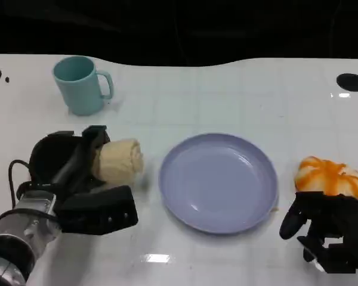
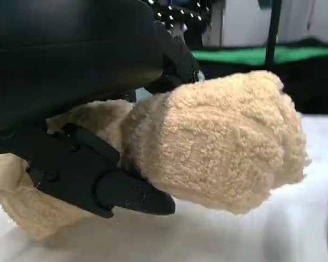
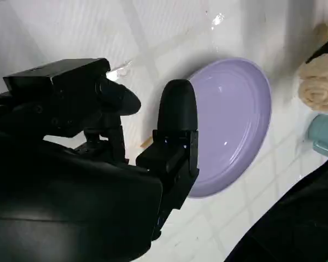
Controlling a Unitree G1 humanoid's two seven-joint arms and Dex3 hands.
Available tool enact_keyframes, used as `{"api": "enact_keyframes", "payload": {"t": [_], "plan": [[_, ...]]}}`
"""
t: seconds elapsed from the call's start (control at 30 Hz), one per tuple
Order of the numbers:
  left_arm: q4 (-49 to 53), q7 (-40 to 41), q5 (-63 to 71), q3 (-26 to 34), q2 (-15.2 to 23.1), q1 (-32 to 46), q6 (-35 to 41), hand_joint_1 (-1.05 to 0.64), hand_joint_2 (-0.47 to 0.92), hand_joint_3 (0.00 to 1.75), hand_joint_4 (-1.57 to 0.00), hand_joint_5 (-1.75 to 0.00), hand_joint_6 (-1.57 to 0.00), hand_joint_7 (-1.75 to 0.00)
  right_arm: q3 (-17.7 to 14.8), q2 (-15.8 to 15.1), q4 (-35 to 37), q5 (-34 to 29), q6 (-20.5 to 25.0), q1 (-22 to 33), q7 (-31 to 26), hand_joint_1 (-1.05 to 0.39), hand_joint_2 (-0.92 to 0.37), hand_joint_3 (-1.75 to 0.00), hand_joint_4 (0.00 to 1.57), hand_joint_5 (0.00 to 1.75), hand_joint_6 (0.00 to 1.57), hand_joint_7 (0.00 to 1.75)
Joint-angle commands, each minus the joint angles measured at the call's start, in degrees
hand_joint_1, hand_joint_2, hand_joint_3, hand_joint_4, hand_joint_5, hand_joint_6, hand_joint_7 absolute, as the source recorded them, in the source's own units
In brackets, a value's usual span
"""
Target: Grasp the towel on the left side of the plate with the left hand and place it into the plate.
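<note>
Where the white surface (image 1: 227, 95) meets the dark background at 12 o'clock, its far edge curves, and a teal mug (image 1: 80, 84) stands near that edge at about 10 o'clock from the plate (image 1: 218, 182). Bare surface lies between the mug and the plate, and a narrow strip of it separates the plate's rim from the rolled beige towel (image 1: 119, 161), which is at the plate's 9 o'clock. The left hand (image 1: 83, 179) wraps the towel's near end, fingers (image 2: 126, 191) closed on it from both sides, the roll held just above the surface. At the plate's 3 o'clock sits an orange-and-white object (image 1: 329, 177), with the right hand (image 1: 328, 229) just beside it at 5 o'clock, fingers apart and holding nothing.
</note>
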Motion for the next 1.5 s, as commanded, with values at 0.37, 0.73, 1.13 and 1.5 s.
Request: {"api": "enact_keyframes", "payload": {"t": [0.37, 0.73, 1.13, 1.5], "plan": [[-17.6, -6.9, -2.5, 1.2, 0.3, 1.0, -0.4, -0.22, 0.64, 0.77, -0.85, -1.75, -0.61, -1.75, -0.6, -0.6, -0.2, 0.4, 0.0, 0.2, 0.0, 0.10, -0.80, -0.70, 0.59, 1.56, 0.61, 1.30], [-26.3, -19.0, -3.3, -1.2, -3.8, 1.2, -2.0, -0.21, 0.53, 1.02, -0.85, -1.75, -0.63, -1.75, -0.7, -0.5, 0.0, 0.6, -0.1, 0.2, 0.1, 0.11, -0.81, -0.69, 0.60, 1.56, 0.62, 1.31], [-20.5, -29.5, -1.3, -6.1, -8.8, -3.3, -1.0, -0.23, 0.82, 0.34, -0.67, -1.51, -0.82, -0.67, -0.4, -0.7, -0.1, 0.4, 0.1, 0.1, 0.4, 0.10, -0.80, -0.71, 0.60, 1.57, 0.62, 1.33], [-22.1, -38.5, 1.7, -9.4, -7.3, -4.5, 0.5, -0.83, 0.92, 0.02, -0.12, -0.14, -0.08, 0.00, -0.6, -1.0, -0.3, 0.6, 0.5, -0.1, 1.0, 0.09, -0.81, -0.70, 0.58, 1.56, 0.61, 1.30]]}}
